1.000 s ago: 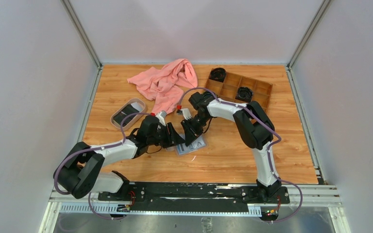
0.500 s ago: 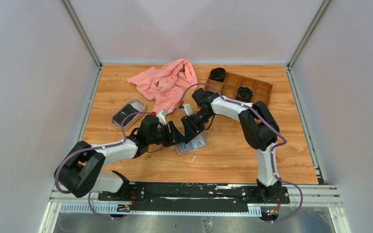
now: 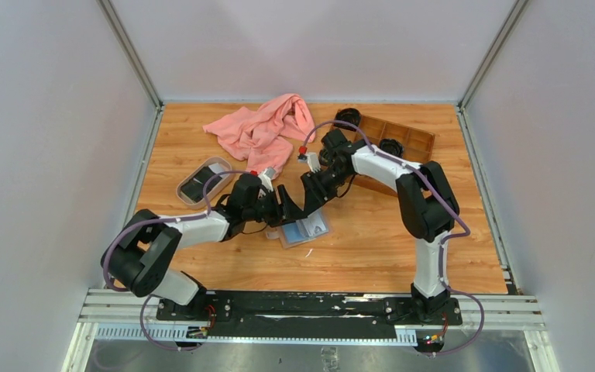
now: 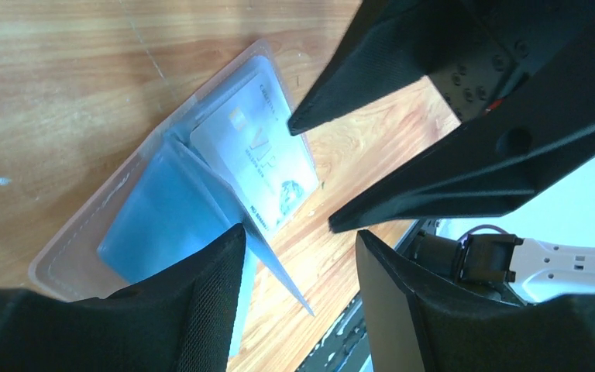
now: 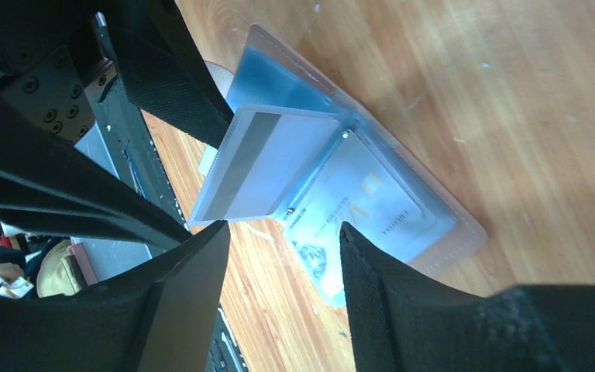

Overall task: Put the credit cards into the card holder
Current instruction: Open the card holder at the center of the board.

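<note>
Left end effector [image 4: 298, 239] spread, card holder [image 4: 159, 213] corner apparently hidden

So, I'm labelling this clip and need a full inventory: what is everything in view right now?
table: one, light wood, under everything
cloth: one, pink, crumpled, far centre
wooden box: one, brown, compartmented, far right
black round items: two, black, at the box
oval tray: one, pale-rimmed, left side
dark cards: count unclear, black, in the tray
card holder: one, blue-lined, open at centre
pale cards: two seen, whitish, in its sleeves
arms: two, white and black, left arm and right arm meeting over the card holder; jaws of both open
</note>
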`<act>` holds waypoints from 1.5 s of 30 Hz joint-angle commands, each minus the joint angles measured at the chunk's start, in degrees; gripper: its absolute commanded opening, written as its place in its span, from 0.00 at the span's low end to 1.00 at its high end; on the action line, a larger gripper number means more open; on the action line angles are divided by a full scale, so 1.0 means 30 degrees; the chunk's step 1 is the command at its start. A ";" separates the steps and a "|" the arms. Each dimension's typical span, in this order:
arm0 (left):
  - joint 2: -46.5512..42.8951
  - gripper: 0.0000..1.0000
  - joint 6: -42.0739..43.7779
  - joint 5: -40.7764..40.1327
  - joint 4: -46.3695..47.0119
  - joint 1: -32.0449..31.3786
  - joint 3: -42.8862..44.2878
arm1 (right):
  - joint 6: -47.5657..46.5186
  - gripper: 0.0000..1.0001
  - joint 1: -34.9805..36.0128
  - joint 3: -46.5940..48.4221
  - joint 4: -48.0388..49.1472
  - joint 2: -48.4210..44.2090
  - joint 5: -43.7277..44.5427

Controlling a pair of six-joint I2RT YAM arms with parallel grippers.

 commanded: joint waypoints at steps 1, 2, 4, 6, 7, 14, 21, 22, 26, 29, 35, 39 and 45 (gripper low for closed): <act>0.1218 0.58 0.0111 0.0576 0.0407 0.0041 0.1020 | -0.0276 0.55 -0.1029 0.0091 -0.0574 -0.0954 -0.0549; 0.1517 0.58 0.0078 0.0651 0.0407 0.0041 0.1194 | -0.0295 0.54 -0.1194 0.0053 -0.0575 -0.0987 -0.0653; 0.1959 0.58 0.0020 0.0854 0.0477 0.0041 0.1504 | -0.0298 0.53 -0.1400 -0.0006 -0.0582 -0.1045 -0.0742; 0.2250 0.58 -0.0019 0.0983 0.0551 0.0047 0.1747 | -0.0327 0.53 -0.1607 -0.0008 -0.0568 -0.1061 -0.0866; 0.2305 0.58 -0.0019 0.0995 0.0575 0.0042 0.1823 | -0.0349 0.53 -0.1709 -0.0040 -0.0574 -0.1087 -0.0887; 0.2956 0.62 -0.0170 0.1409 0.0961 0.0053 0.2307 | -0.0499 0.53 -0.1914 -0.0104 -0.0625 -0.1080 -0.1117; 0.3617 0.63 -0.0266 0.1656 0.1606 0.0041 0.2546 | -0.0916 0.53 -0.2310 -0.0173 -0.0783 -0.1356 -0.1463; 0.3552 0.63 -0.0163 0.1558 0.1608 0.0041 0.2487 | -0.1215 0.53 -0.2350 -0.0189 -0.0868 -0.1417 -0.1671; 0.2678 0.58 0.0363 0.0913 0.1608 0.0067 0.2036 | -0.2882 0.52 -0.2413 -0.0231 -0.1551 -0.1854 -0.2755; 0.1232 0.55 0.1115 0.0314 0.1586 0.0045 0.1235 | -0.4573 0.52 -0.2413 -0.0316 -0.2278 -0.2459 -0.3247; -0.3947 0.54 0.3351 -0.1022 0.1300 0.0081 -0.0843 | -0.7701 0.52 -0.2408 -0.1570 -0.2764 -0.6017 -0.2620; -0.7930 0.56 0.7436 -0.3078 -0.4268 0.0418 0.0595 | -0.9139 0.52 -0.2446 -0.2546 -0.2215 -0.9267 -0.2123; -1.0124 0.87 1.2908 -1.0080 -1.5048 0.0724 0.6221 | -1.0874 0.54 -0.2461 -0.4224 -0.1083 -1.2429 -0.1547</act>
